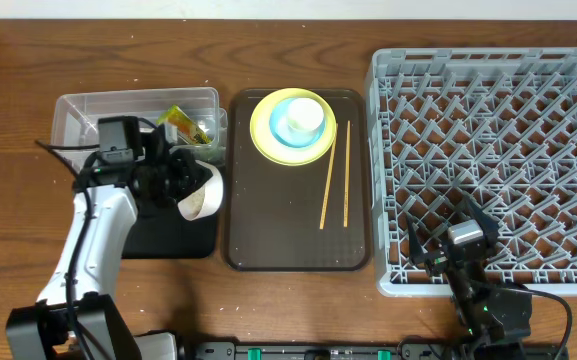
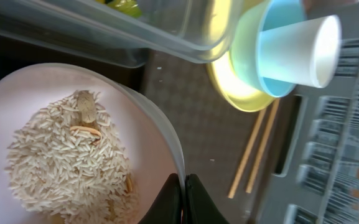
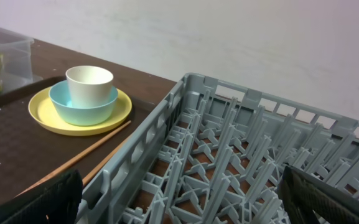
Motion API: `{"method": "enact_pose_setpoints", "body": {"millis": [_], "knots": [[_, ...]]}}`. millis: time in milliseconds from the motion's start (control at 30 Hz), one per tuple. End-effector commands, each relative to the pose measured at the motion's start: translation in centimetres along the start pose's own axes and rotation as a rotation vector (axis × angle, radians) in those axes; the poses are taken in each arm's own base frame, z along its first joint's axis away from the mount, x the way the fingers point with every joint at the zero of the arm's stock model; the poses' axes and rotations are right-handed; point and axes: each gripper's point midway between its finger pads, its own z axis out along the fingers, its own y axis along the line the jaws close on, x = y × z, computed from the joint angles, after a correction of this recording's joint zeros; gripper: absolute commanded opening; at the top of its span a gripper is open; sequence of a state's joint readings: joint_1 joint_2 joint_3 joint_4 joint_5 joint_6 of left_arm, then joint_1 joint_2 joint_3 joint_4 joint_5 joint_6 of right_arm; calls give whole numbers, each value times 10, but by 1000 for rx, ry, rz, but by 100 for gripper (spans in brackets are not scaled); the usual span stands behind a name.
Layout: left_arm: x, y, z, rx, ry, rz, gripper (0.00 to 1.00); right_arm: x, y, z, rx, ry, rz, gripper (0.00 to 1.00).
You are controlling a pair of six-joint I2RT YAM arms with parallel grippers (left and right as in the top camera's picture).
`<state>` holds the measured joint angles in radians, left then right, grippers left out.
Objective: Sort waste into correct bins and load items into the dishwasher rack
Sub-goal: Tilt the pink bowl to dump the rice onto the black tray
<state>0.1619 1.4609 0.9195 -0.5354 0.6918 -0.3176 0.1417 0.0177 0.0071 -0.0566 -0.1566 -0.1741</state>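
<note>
On tray [image 1: 268, 240]: two chopsticks [image 1: 334, 175], one plate [image 1: 261, 137]; left claw [image 2: 184, 190] pinching rice bowl [image 2: 17, 106], right claw [image 3: 179, 202] wide.

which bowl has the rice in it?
The whitish bowl, full of rice and clamped by its rim in the left gripper. The light blue bowl sits on the yellow plate with the white cup in it.

Tilted above black tub [image 1: 168, 240]: whitish bowl [image 1: 201, 196] holding rice grains [image 2: 67, 162]. Elsewhere, white cup [image 1: 305, 116] nested in blue bowl [image 1: 278, 126] on yellow plate [image 1: 261, 132].
</note>
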Motion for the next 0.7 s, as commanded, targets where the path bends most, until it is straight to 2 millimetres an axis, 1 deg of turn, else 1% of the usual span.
{"method": "enact_pose_setpoints", "body": {"millis": [0, 167, 300, 500, 667], "knots": [[3, -11, -8, 121, 23, 25, 6, 2, 2, 0, -10, 6, -9, 99], [-3, -15, -20, 209, 11, 8, 6, 2, 2, 0, -10, 6, -9, 99], [-12, -8, -30, 236, -20, -29, 6, 2, 2, 0, -10, 6, -9, 99], [-27, 1, -58, 367, -90, -101, 6, 2, 2, 0, -10, 6, -9, 99], [-32, 11, -82, 478, -138, -171, 6, 2, 2, 0, -10, 6, -9, 99]]}}
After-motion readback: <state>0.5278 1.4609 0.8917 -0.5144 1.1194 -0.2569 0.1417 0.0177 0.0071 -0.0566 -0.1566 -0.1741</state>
